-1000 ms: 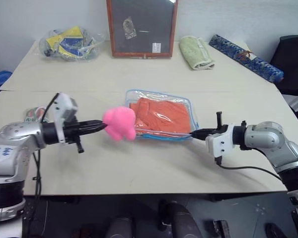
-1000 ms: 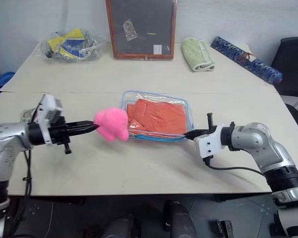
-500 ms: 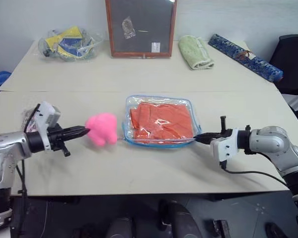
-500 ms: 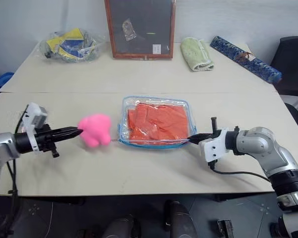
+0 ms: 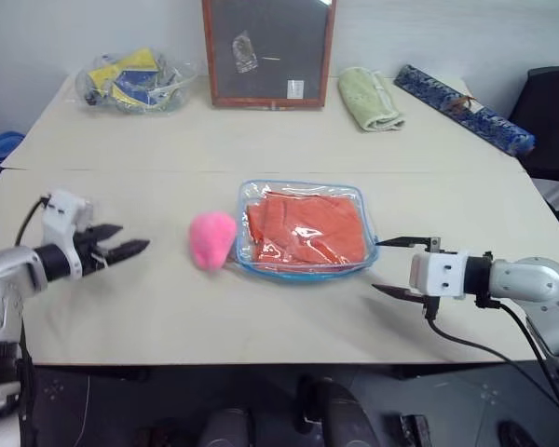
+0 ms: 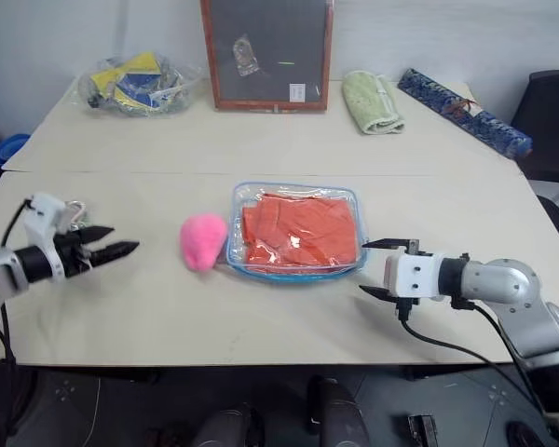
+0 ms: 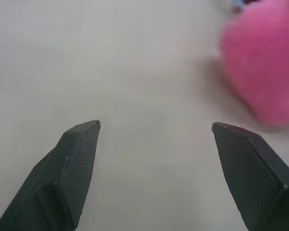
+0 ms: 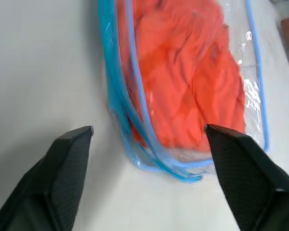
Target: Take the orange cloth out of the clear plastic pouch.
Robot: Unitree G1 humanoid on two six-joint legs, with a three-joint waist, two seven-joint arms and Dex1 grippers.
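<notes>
Both black two-fingered grippers, left [image 5: 121, 250] and right [image 5: 393, 267], are hanging open and empty beside the flat clear plastic pouch [image 5: 305, 268], its wrinkled orange cloth [image 5: 305, 228] still inside, probably awaiting a fresh grasp.

Silver-grey arms, white wrist blocks, black cables, each claw [image 5: 392, 266] two pointed black fingers.

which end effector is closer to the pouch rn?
Right. The right end effector sits open just off the pouch's right edge, not touching. The left end effector is open well to the left, beyond the pink ball.
</notes>
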